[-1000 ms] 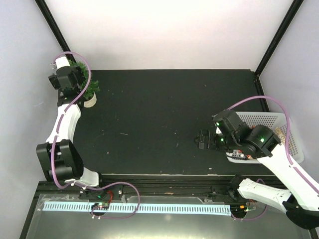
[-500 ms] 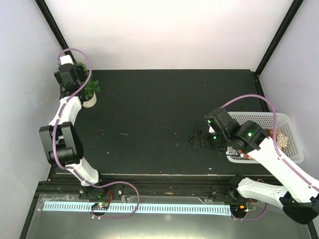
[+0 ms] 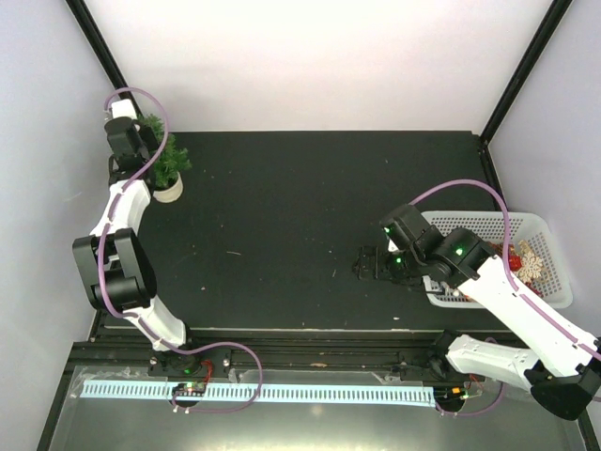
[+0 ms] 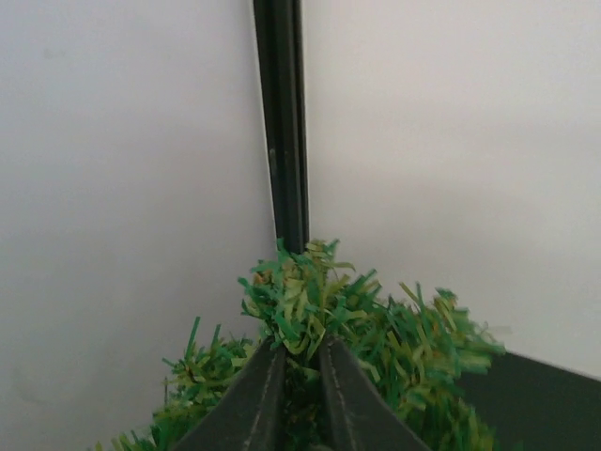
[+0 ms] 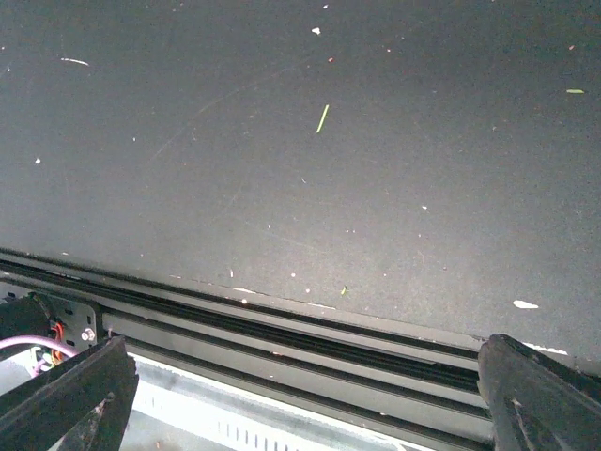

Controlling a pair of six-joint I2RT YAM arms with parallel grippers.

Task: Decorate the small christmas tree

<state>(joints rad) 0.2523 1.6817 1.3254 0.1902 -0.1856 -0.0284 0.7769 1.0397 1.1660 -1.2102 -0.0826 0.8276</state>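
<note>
Seen from the top camera, one small christmas tree [image 3: 167,165] of bushy dark-green needles stands in a cream round pot [image 3: 168,192] at the black table's [image 3: 300,197] far-left corner, with the left gripper [image 3: 148,155] on it. One white mesh basket [image 3: 488,224] sits beside the right gripper [image 3: 362,265]. Only the left wrist view shows two fingers [image 4: 255,399] pinched nearly together on needles (the upper tuft). The right wrist view shows two fingers [image 5: 70,404] spread wide, holding nothing.

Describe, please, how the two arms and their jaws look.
Both arms are alike: the left arm and right arm have white links, black joint housings and a purple cable looping alongside. Small green lights glow on the right arm's joints. The jaws are dark grey, tapering wedges.
</note>
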